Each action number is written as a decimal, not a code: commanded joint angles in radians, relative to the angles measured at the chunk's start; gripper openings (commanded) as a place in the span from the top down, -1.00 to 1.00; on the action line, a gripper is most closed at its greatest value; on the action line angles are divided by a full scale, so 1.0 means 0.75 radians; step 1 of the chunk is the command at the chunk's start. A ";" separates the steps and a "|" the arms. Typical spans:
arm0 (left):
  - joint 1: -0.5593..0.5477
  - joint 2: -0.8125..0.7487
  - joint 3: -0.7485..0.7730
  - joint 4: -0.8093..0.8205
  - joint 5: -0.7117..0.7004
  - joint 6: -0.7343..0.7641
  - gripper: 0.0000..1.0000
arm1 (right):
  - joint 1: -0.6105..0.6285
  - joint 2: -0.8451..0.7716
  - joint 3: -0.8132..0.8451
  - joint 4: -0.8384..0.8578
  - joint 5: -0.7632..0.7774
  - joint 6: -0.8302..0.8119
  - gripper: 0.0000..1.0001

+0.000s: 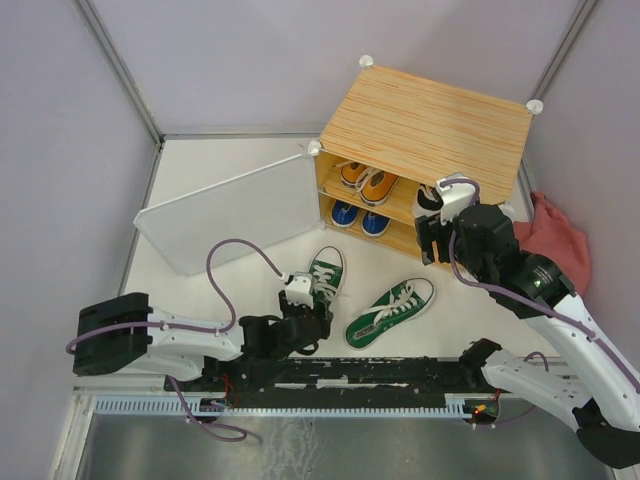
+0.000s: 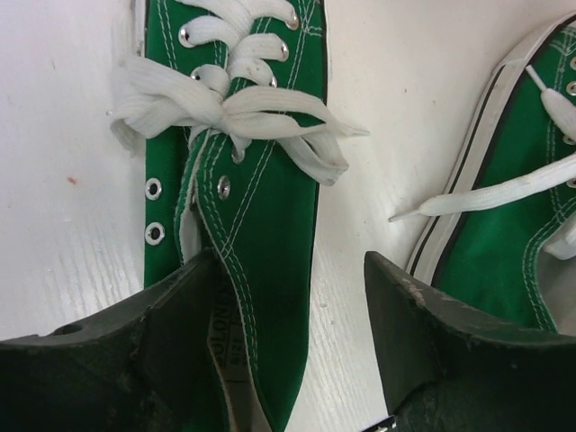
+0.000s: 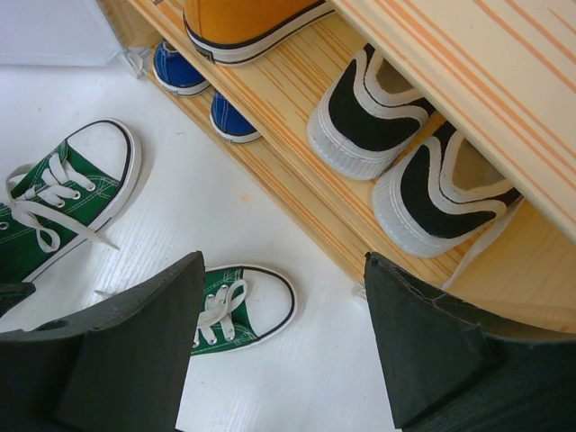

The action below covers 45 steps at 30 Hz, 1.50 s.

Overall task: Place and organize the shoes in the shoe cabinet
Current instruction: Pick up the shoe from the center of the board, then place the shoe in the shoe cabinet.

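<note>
Shoe cabinet (image 1: 430,125): light striped bamboo-grain box with white round corner knobs, standing at the far right of the white table (image 1: 230,160). Its pale door panel (image 1: 230,215) is swung open to the left.

Contents: orange pair (image 1: 368,182) on the upper shelf at left, black pair (image 3: 396,135) beside it at right, heels outward. Blue pair (image 1: 360,218) on the lower level under the orange pair.

Outstanding: two green canvas sneakers on the table in front of the cabinet, both with white soles, toe caps and laces. Left green sneaker (image 2: 261,207) is tied in a bow; right green sneaker (image 1: 392,311) lies just beside it, a lace trailing loose.

Left gripper (image 2: 288,265): jaws wide apart, straddling the rear of the left green sneaker. Its left finger (image 2: 135,342) overlaps the shoe's side; its right finger (image 2: 450,351) stands clear, bare table showing between it and the shoe. No grip closed.

Right gripper (image 3: 283,265): jaws wide apart, holding nothing, hovering at the cabinet's front right, near the black pair and above the table
</note>
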 commanded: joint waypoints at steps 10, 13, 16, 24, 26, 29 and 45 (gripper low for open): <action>-0.010 0.217 -0.024 0.140 0.060 0.073 0.94 | 0.005 -0.012 0.001 0.040 0.011 0.007 -0.59; -0.014 0.130 0.024 0.034 0.042 0.156 0.94 | 0.005 -0.017 -0.011 0.042 0.016 0.007 -0.59; -0.030 0.016 0.080 -0.072 0.007 0.230 0.94 | 0.004 -0.022 -0.022 0.050 0.031 0.007 -0.59; -0.059 -0.087 0.117 -0.090 -0.008 0.319 0.94 | 0.004 -0.017 -0.038 0.063 0.036 0.013 -0.59; -0.078 -0.059 0.171 -0.081 -0.013 0.355 0.94 | 0.004 -0.017 -0.032 0.058 0.045 0.014 -0.59; -0.094 -0.012 0.268 -0.068 -0.036 0.417 0.94 | 0.004 -0.017 -0.008 0.040 0.075 0.025 -0.59; -0.023 0.394 0.537 0.410 0.118 0.652 0.94 | 0.004 -0.023 0.206 -0.092 0.147 -0.007 -0.59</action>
